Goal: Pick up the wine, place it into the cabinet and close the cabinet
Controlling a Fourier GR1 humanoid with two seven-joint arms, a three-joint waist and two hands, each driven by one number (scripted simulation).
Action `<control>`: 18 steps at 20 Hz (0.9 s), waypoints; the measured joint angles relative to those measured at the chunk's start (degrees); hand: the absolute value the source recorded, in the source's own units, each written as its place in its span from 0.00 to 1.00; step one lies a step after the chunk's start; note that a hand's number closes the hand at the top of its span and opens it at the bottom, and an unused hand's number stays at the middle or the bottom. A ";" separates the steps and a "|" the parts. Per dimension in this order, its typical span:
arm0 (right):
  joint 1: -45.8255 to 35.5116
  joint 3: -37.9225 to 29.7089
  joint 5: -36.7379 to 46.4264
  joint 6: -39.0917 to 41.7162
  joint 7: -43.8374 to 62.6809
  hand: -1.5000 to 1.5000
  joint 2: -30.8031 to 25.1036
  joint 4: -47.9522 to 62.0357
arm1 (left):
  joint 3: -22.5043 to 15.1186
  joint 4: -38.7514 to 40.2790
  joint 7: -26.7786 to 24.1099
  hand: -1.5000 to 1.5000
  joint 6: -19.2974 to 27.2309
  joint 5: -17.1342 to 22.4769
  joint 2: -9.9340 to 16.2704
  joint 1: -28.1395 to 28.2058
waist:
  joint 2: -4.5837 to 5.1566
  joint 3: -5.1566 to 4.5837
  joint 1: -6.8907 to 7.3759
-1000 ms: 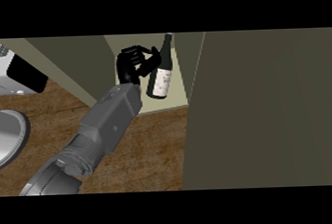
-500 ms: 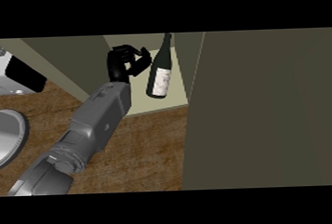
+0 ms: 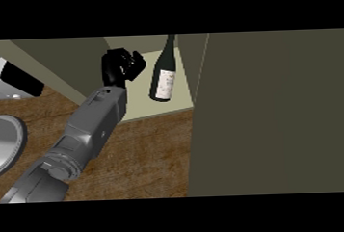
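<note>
Wine bottle (image 3: 163, 79) stands inside the cabinet (image 3: 153, 109), upper centre of frame. Left hand (image 3: 120, 66) sits just left of it, fingers curled, holding nothing. Risk: arm clips bottle on exit, or door (image 3: 274, 114) swings w/ arm inside.

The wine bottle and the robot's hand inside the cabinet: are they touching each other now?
Apart. The head view shows a strip of the pale cabinet floor between the left hand and the wine bottle; the fingers are curled around nothing.
</note>
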 measured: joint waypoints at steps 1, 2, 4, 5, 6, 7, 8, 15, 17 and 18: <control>-0.03 -0.05 -0.05 0.17 0.16 0.00 -0.20 -0.03 | -0.13 -0.05 0.45 1.00 0.52 -0.15 0.10 0.09 | -0.03 -0.02 -0.16; 0.35 0.03 -0.08 0.37 0.04 0.00 -0.16 -0.08 | -0.30 -0.16 0.87 1.00 0.92 -0.36 0.19 0.19 | -0.03 -0.03 -0.28; 0.22 0.07 -0.10 0.52 0.06 0.00 -0.24 -0.06 | -1.15 -0.55 1.05 1.00 1.47 -1.28 0.27 0.57 | 0.02 -0.06 -0.34; 0.25 0.03 -0.10 0.63 -0.11 0.00 -0.26 -0.01 | -1.43 -0.62 1.35 0.00 1.57 -1.58 0.22 0.60 | 0.04 -0.06 -0.30; 0.12 0.11 -0.11 0.63 -0.08 0.00 -0.22 -0.01 | -1.62 -0.68 1.72 0.00 1.01 -1.77 0.22 0.71 | 0.05 -0.08 -0.27; 0.10 0.29 -0.13 0.65 -0.19 0.00 -0.06 -0.01 | -1.63 -0.70 1.94 0.00 0.48 -1.80 0.19 0.71 | 0.05 -0.08 -0.25; 0.12 0.36 -0.15 0.71 -0.32 0.00 -0.01 -0.03 | -1.59 -0.65 2.11 0.00 0.18 -1.77 0.20 0.71 | 0.03 -0.08 -0.28; 0.35 0.35 -0.26 0.87 -0.63 0.00 0.31 0.07 | -0.98 -0.96 3.97 0.00 -1.26 -1.18 0.28 0.74 | 0.07 -0.11 -0.18; 0.50 0.51 -0.27 1.00 -0.67 0.00 0.32 0.06 | -0.90 -0.95 4.23 0.00 -1.94 -1.12 0.26 0.71 | 0.07 -0.14 -0.16; 0.55 0.64 -0.27 1.04 -0.66 0.00 0.36 0.07 | -0.86 -0.92 4.44 0.00 -2.16 -1.08 0.25 0.67 | 0.08 -0.16 -0.14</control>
